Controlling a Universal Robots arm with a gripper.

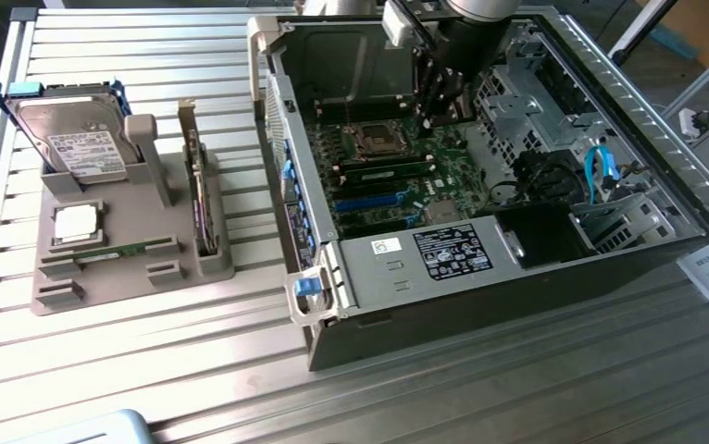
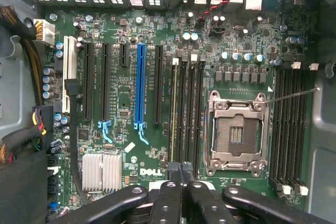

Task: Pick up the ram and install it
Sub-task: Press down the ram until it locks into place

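Inside the open computer case, on the table, hung the pincer low over the motherboard. Lay the ram just nearer than it, seemingly seated in a slot, long axis running toward the exterior view's left and right. Rested a second green stick well apart on the grey holder, out at the exterior view's left.

From the wrist, showed the pincer clenched, fingertips pressed together with nothing between. Stood the ram on edge in its slot beside the processor socket, length stretching straight away from the pincer, nearest end just beside the tips, slightly off their line.
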